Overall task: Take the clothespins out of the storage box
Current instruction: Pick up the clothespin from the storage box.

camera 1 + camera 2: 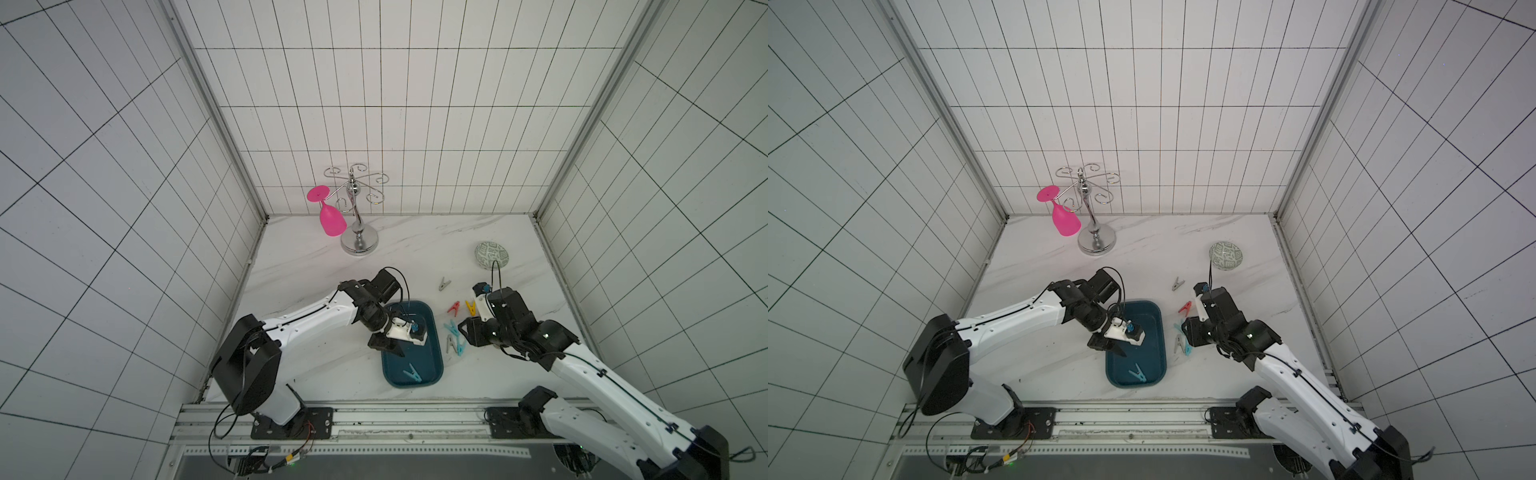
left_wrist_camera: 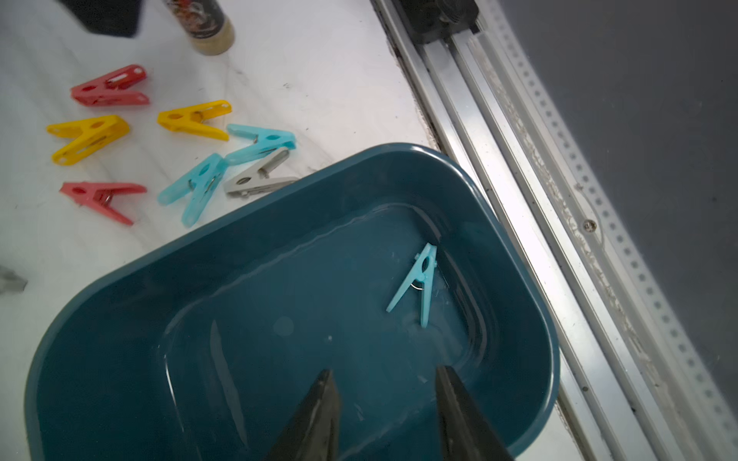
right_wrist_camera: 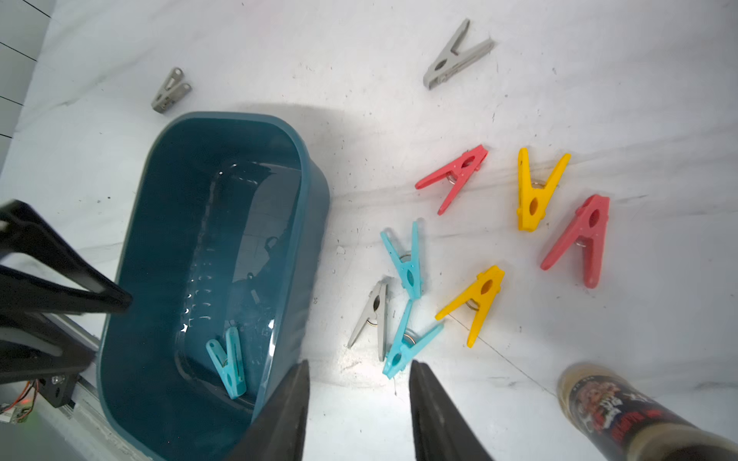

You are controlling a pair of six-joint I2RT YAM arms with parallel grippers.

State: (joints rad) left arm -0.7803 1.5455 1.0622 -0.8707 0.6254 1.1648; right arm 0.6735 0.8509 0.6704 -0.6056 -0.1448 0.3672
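- The marble table (image 1: 415,249) filled the lower middle of both top views.
- The storage box (image 1: 430,353) sat at lower centre, its long side running up the frame.
- The left gripper (image 2: 384,371) hung over the box's upper half in the top views, jaws partly apart and empty.
- The right gripper (image 3: 359,363) stood just right of the box, jaws likewise apart with nothing held, above a loose blue clothespin (image 3: 403,351) lying on the table.
- Most clothespins (image 1: 454,307) lay scattered right of the box.
- The last clothespin (image 2: 417,281), light blue, lay flat at the box's lower end, close to the wall.
- Best handling, likely: carry the left gripper down-frame, straddle the pin near its spring, keep the fingers off the wall, then lift clear of the rim.
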